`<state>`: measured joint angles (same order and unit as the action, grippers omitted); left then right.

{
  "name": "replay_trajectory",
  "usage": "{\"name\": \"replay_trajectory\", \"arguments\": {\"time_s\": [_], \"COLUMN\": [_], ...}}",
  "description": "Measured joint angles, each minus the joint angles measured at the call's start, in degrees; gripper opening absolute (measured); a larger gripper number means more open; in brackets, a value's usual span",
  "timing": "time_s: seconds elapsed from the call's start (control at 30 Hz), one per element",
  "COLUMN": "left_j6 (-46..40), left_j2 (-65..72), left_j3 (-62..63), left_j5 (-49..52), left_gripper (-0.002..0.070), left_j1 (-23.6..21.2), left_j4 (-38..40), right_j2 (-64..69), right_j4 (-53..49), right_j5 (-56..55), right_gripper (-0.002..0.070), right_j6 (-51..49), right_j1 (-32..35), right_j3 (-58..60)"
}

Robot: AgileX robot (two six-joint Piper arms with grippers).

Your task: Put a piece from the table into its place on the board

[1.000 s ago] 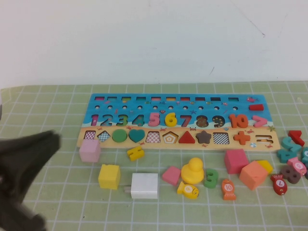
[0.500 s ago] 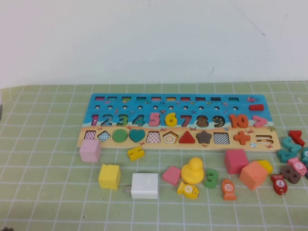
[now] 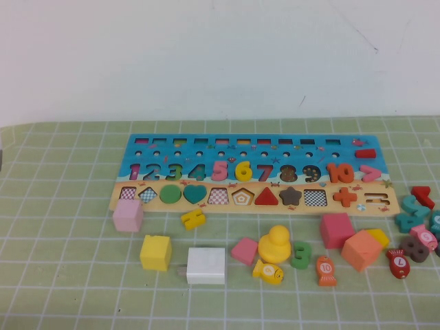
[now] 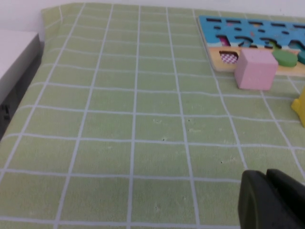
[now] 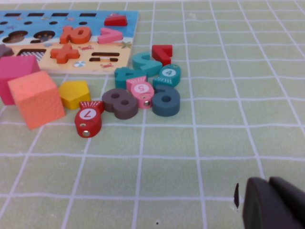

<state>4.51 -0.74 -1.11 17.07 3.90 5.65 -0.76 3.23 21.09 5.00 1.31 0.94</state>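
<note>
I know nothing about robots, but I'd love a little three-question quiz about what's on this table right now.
1. True or false: the yellow 6 sits in its place on the board.
2. Which block lies nearest the board's left end? A) pink cube B) white block C) orange cube
3. Fill in: the left gripper, over bare mat left of the toys, is ____; the right gripper is beside the loose numerals.

Key: 1 true; 2 A; 3 shut.
</note>
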Motion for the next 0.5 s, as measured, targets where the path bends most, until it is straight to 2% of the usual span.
{"name": "replay_trajectory", "arguments": {"time_s": [0.5], "left_j6": [-0.38], "left_j2": [0.00], "left_j3": [0.00], "left_j5": [0.74], "left_gripper": [-0.0002], "left_j1": [0.00], "left_j4": [0.00], "right_j2": [0.00], "right_j4": [0.00], "right_j5": [0.00], "right_gripper": [-0.0003], "right_j6": [0.00], "right_j1": [0.00], "right_j3": [0.00]}}
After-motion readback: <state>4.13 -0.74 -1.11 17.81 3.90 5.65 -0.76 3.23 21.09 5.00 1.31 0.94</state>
